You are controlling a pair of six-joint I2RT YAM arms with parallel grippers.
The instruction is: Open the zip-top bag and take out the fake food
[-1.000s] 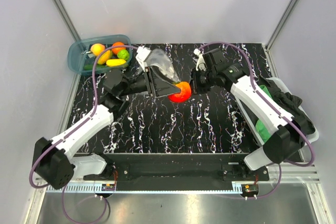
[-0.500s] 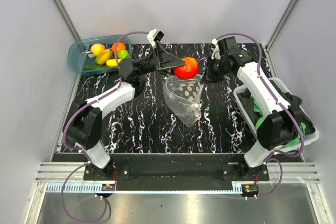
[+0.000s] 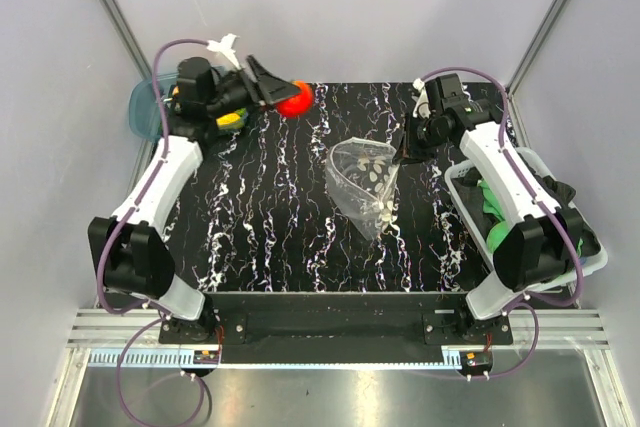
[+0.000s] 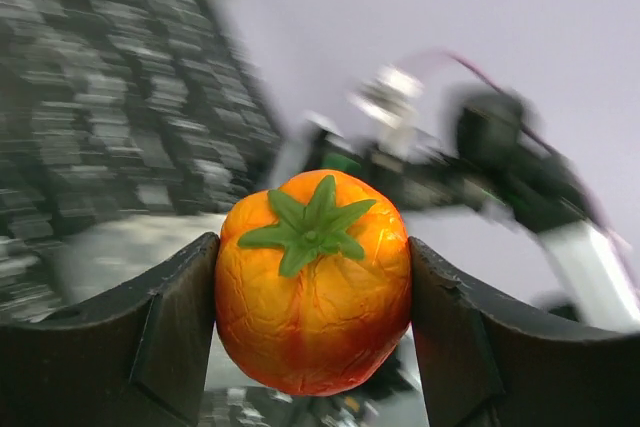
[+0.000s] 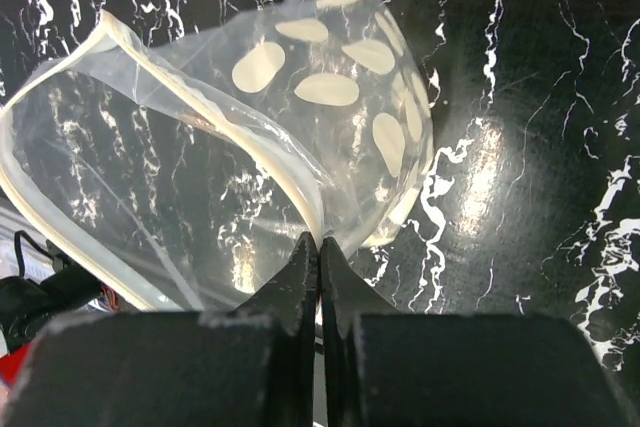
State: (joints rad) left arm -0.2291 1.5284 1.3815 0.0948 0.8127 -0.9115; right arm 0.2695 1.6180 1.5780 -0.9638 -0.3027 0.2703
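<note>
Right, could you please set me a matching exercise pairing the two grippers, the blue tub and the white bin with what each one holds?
Things:
1. left gripper
2. right gripper
3. blue tub
4. white bin

Holds:
A. green cloth
B. rim of the zip-top bag
C. orange-red tomato
D. other fake food

Pairs: 1-C, 2-B, 3-D, 4-A.
</note>
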